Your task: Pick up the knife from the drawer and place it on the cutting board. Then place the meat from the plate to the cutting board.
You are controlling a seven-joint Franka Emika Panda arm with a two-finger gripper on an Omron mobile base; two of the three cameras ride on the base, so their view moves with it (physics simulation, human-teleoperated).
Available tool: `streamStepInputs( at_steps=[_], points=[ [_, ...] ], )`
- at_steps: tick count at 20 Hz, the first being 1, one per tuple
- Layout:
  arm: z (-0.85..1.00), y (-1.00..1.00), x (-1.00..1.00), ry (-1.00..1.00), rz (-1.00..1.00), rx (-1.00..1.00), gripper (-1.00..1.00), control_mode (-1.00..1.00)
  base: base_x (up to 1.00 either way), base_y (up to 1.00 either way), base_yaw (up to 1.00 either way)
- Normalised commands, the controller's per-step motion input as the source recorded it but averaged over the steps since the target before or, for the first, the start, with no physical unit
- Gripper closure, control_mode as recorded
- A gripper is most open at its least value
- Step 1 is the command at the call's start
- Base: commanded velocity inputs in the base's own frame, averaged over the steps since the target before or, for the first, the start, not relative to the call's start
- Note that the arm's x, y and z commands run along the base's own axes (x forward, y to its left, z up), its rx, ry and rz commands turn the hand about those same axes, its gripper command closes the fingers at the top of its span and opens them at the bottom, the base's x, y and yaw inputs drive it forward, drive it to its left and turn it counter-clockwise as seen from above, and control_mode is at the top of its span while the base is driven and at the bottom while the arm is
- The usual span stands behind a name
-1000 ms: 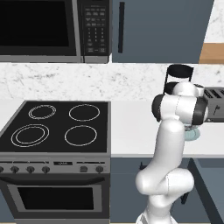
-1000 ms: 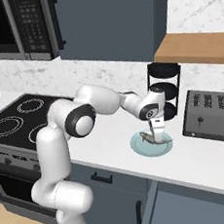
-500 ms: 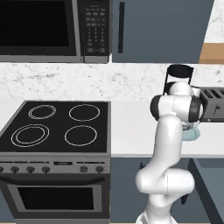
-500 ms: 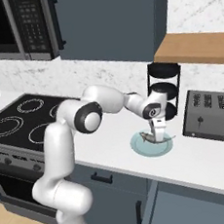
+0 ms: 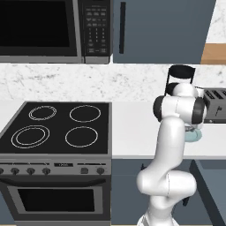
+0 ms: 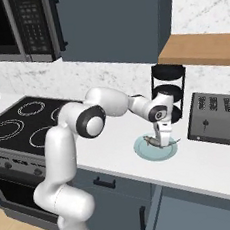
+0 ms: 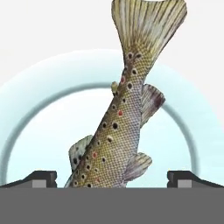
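Meat (image 7: 116, 131), a speckled fish, lies in the pale plate (image 7: 39, 109) on the counter (image 6: 116, 159), tail toward twelve o'clock; the end effector (image 7: 111, 179), fingers spread, straddles it.

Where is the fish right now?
The fish lies on the plate, right under the pincer. In the right base view that plate sits on the counter left of the toaster, in front of the black rack.
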Motion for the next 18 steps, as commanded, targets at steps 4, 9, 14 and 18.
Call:
streamStepInputs(
  at_steps=[4, 9, 14, 18],
  points=[
    [-0.03, 0.18, 0.02, 0.00, 0.00, 0.00, -1.00, -1.00, 0.00, 0.00, 0.00],
    [-0.04, 0.17, 0.34, 0.00, -0.04, 0.00, -1.00, -1.00, 0.00, 0.00, 0.00],
    [-0.16, 0.00, 0.09, 0.00, -0.12, -0.01, -1.00, -1.00, 0.00, 0.00, 0.00],
    [-0.27, 0.00, -0.25, 0.00, -0.11, 0.00, -1.00, -1.00, 0.00, 0.00, 0.00]
  ],
)
